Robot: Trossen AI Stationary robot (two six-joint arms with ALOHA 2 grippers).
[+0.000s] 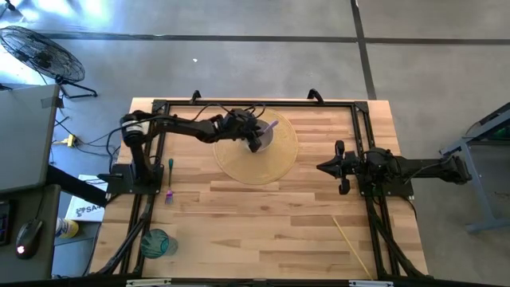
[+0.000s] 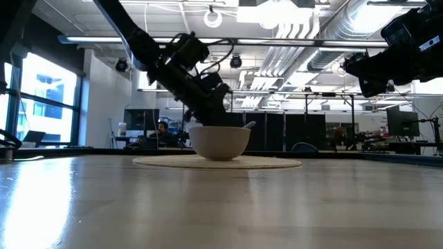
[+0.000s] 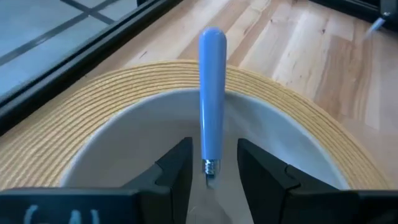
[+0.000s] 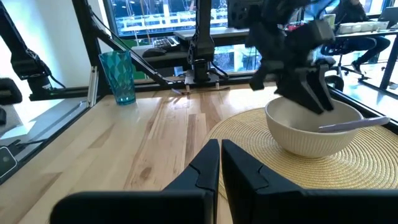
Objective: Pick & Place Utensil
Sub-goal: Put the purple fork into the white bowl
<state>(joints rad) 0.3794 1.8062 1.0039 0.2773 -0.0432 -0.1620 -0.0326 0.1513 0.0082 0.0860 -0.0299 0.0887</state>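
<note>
Overhead view of the wooden bench with both arms in frame. A round woven placemat lies at the far centre of the bench, and a white bowl stands on it toward its far side. The left arm reaches from its base at the left edge across to the bowl, so that the left gripper hangs directly over the bowl's opening. In the left wrist view its two dark fingers stand parted, one on either side of the utensil, with a visible gap on each side; the gripper is open and the fingers do not press the handle. The utensil has a blue-lilac handle joined to a metal neck; its working end sits low in the bowl, hidden between the fingers, while the handle leans up and out over the bowl's rim, as the right wrist view also shows.

The right arm waits at the right side of the bench, well apart from the placemat; the right gripper points toward the bowl with its fingers pressed together, holding nothing.

Near the left edge lie a green-handled tool and a small purple item. A teal drinking glass stands at the near left corner. A thin wooden stick lies at the near right.
</note>
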